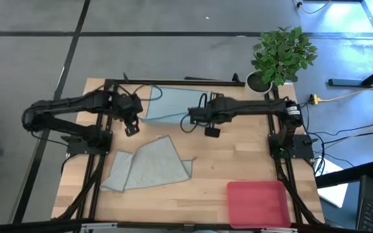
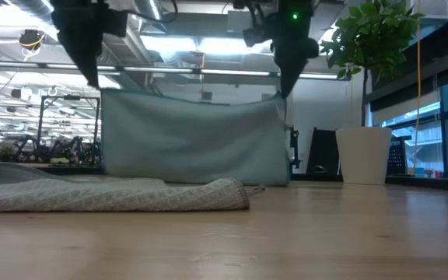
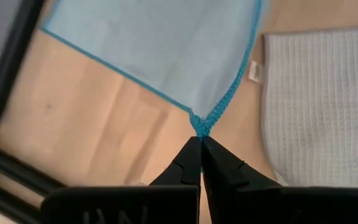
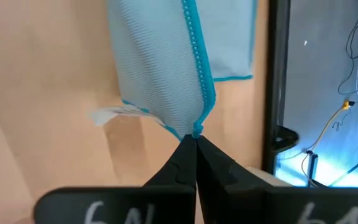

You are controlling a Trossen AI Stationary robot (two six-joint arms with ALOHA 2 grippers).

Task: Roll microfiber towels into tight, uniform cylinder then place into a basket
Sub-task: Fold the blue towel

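The light teal-blue towel (image 2: 193, 140) hangs like a curtain between my two grippers over the table's far middle, and its lower edge (image 2: 193, 182) rests on the wood. My left gripper (image 1: 132, 129) is shut on one upper corner and my right gripper (image 1: 212, 131) on the other. The larger pale grey-green towel (image 1: 151, 165) lies crumpled and partly folded on the table nearer the front, left of centre. The pink basket (image 1: 258, 202) sits flat at the near right corner, away from both grippers. My left gripper pinches the towel's corner (image 3: 199, 126) between its two fingertips, right at the blue stitched hem, coming steeply from above. The cloth hangs below it and spreads toward the other corner. My right gripper pinches the opposite upper corner (image 4: 196, 129) at its fingertips, also slanting down from above. The hem (image 4: 197, 68) runs straight away from the fingers, and the towel's top edge (image 2: 189, 99) sags only slightly between the two holds.
A potted plant (image 1: 280, 55) stands at the far right corner. The black arm frames (image 1: 102, 162) run along the table's left and right sides. Bare wood (image 1: 225, 155) lies between the grey-green towel and the basket.
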